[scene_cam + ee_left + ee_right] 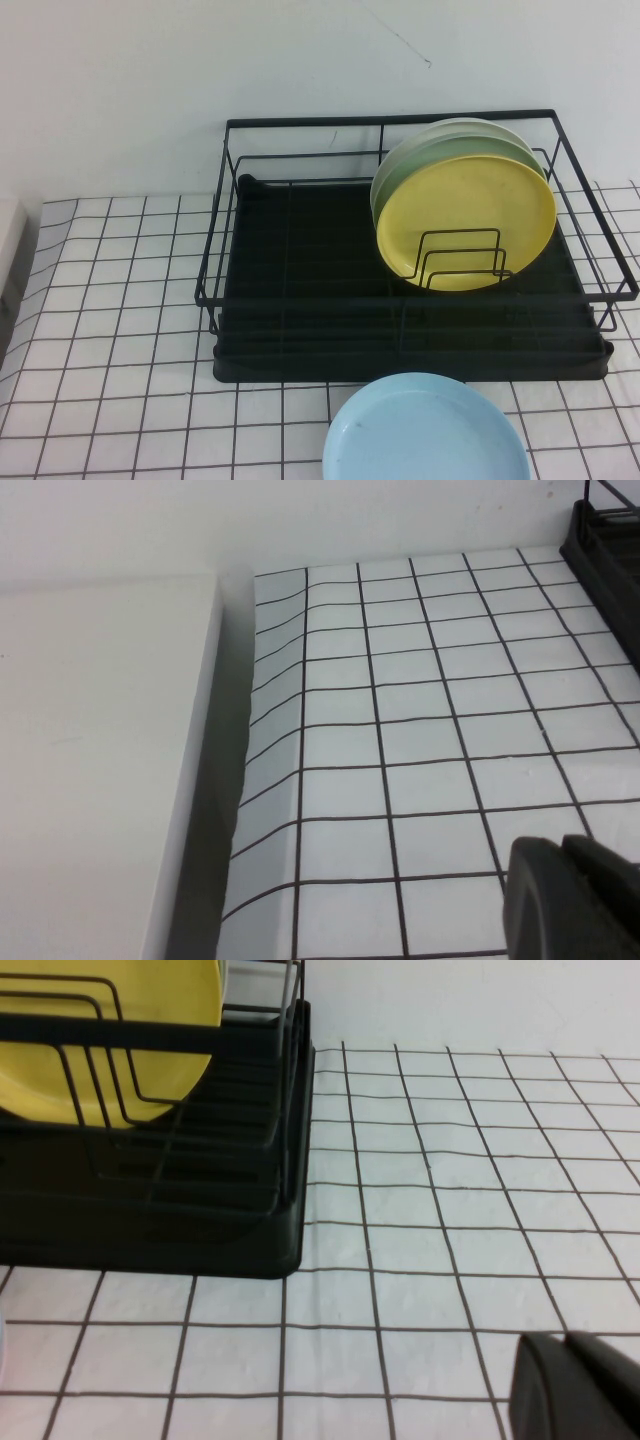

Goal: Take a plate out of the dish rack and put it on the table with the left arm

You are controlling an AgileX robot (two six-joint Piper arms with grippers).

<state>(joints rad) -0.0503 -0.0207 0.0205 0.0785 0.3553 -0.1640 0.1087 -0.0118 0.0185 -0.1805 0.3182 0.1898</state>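
The yellow plate stands upright in the wire dividers at the right of the black dish rack, in front of two pale green plates. It also shows in the right wrist view. Neither arm shows in the high view. My left gripper is shut and empty, low over the gridded table to the left of the rack. My right gripper is shut and empty, over the table to the right of the rack.
A light blue plate lies flat on the table in front of the rack. A white block borders the table's left side. A white wall stands behind the rack. A corner of the rack shows in the left wrist view.
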